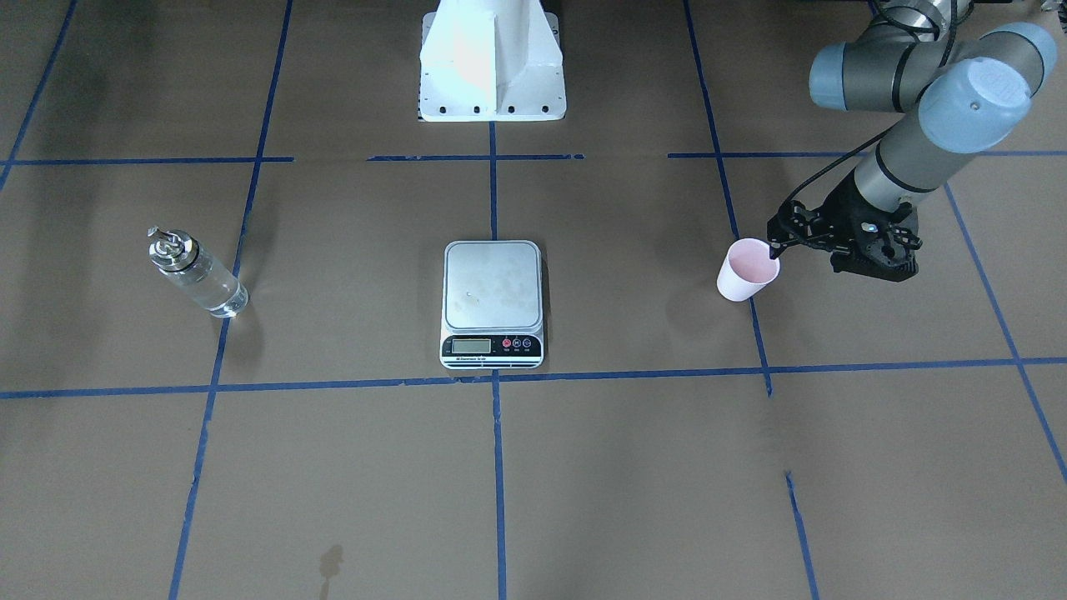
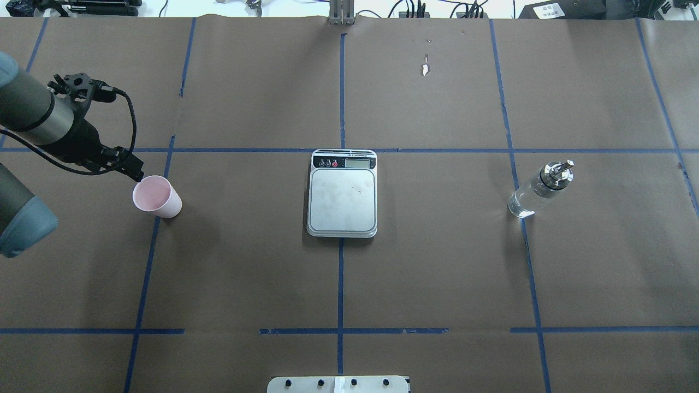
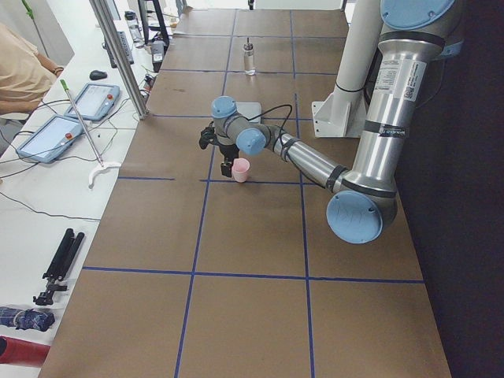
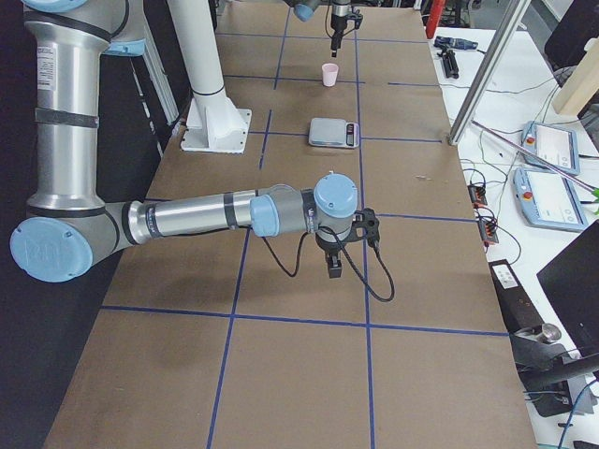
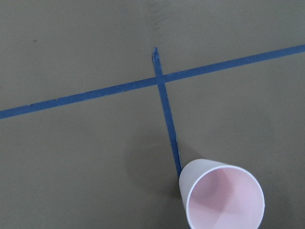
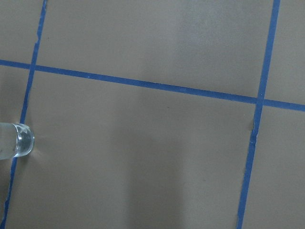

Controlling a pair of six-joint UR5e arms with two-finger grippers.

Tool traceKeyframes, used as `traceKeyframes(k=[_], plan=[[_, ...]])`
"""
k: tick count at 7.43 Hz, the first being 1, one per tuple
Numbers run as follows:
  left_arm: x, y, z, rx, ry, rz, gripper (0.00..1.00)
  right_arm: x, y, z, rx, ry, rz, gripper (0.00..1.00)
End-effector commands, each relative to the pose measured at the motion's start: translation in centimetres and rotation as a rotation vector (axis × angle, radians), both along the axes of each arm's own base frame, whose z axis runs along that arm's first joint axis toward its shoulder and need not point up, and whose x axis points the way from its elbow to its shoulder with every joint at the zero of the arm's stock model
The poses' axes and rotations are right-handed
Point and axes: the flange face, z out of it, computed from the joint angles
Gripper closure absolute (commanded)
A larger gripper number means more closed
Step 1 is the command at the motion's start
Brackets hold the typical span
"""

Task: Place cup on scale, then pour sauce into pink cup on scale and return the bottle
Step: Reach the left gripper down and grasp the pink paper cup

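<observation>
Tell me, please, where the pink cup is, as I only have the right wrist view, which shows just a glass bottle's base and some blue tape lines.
Observer: The cup stands upright on the table on the robot's left, well apart from the scale.
Operator: Is anything on the scale?
Observer: No, its steel platform is bare.
Operator: And where is the left gripper?
Observer: The left gripper is at the cup's rim, on the side away from the scale; I cannot tell whether it is open or shut.
</observation>
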Motion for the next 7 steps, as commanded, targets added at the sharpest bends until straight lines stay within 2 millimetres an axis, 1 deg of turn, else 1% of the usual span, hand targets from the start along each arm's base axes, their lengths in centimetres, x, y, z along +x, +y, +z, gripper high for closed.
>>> traceKeyframes(k=[1,2,3,6,7], plan=[[1.6,0.4,0.9,-0.014,-0.014,0.02,0.06,0.0,0.0,0.2,-0.001,0.001,-0.001,0.0],[2.4,0.5,1.5,-0.023,-0.021,0.032,0.08,0.0,0.0,0.3,-0.003,0.001,-0.001,0.0],[2.6,0.6,1.5,-0.012,-0.015,0.039,0.1,0.0,0.0,0.2,-0.001,0.001,-0.001,0.0],[3.6,-0.6,2.4,-0.006,-0.013,0.043,0.23,0.0,0.0,0.3,-0.002,0.001,-0.002,0.0],[4.1,-0.5,2.4,-0.007,-0.014,0.051,0.28,0.0,0.0,0.3,-0.002,0.001,-0.002,0.0]])
